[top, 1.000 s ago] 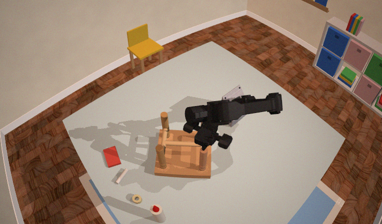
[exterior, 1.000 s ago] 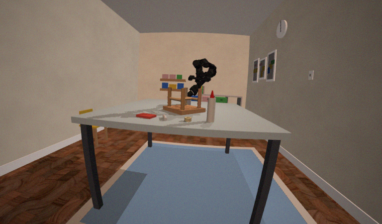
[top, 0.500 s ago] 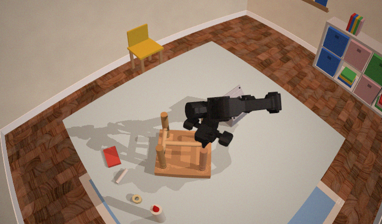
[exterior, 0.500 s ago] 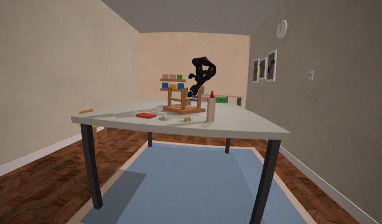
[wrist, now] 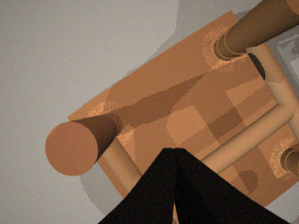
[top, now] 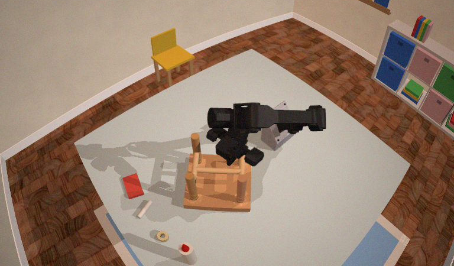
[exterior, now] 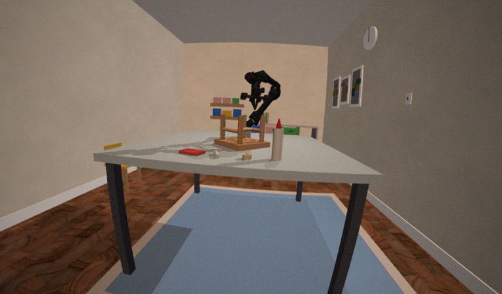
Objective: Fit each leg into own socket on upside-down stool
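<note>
Four legs (top: 193,186) stand upright in the seat (top: 217,204); the claw (top: 234,158), fully closed, grips nothing.

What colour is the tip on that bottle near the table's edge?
Red: the bottle is cream-coloured with a red cone tip, clearest in the exterior view.

The single black arm (top: 281,116) rises at a slant from its base, with the elbow joint at the far end of its reach. The forearm (exterior: 263,108) folds back and runs level or slightly upward. The gripper (top: 234,158) points down, its fingers fully closed against each other, with nothing held between them.
</note>
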{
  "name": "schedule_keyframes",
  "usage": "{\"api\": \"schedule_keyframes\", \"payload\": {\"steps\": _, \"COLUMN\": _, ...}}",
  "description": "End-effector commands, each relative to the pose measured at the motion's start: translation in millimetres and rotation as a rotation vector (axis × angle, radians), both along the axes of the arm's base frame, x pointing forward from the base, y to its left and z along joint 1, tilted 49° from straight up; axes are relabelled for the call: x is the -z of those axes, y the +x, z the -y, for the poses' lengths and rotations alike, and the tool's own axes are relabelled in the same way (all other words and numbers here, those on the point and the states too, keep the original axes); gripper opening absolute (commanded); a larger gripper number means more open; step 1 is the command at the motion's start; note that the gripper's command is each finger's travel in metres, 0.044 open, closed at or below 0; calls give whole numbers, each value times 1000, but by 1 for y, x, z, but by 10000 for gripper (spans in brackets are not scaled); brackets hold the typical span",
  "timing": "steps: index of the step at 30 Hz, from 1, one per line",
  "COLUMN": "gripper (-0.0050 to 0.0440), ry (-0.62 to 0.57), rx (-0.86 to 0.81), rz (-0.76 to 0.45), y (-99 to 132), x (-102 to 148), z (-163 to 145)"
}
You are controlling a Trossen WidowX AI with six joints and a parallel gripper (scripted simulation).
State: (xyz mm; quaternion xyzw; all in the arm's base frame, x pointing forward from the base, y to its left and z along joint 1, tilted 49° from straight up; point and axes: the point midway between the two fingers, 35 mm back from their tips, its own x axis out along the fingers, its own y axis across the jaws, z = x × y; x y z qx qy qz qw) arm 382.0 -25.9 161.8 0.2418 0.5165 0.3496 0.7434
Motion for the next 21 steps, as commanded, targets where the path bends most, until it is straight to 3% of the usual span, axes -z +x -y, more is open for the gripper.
{"api": "schedule_keyframes", "payload": {"steps": 1, "gripper": 0, "ry": -7, "rx": 66, "rz": -100, "y": 9, "x": 31, "z": 29}}
{"api": "schedule_keyframes", "payload": {"steps": 7, "gripper": 0, "ry": -18, "rx": 163, "rz": -240, "y": 15, "x": 77, "z": 74}}
{"api": "schedule_keyframes", "payload": {"steps": 9, "gripper": 0, "ry": -18, "rx": 163, "rz": -240, "y": 15, "x": 77, "z": 74}}
{"api": "schedule_keyframes", "payload": {"steps": 11, "gripper": 0, "ry": -20, "rx": 215, "rz": -315, "y": 14, "x": 104, "z": 98}}
{"api": "schedule_keyframes", "payload": {"steps": 17, "gripper": 0, "ry": -19, "rx": 290, "rz": -430, "y": 7, "x": 146, "z": 132}}
{"api": "schedule_keyframes", "payload": {"steps": 21, "gripper": 0, "ry": -19, "rx": 293, "rz": -435, "y": 6, "x": 148, "z": 133}}
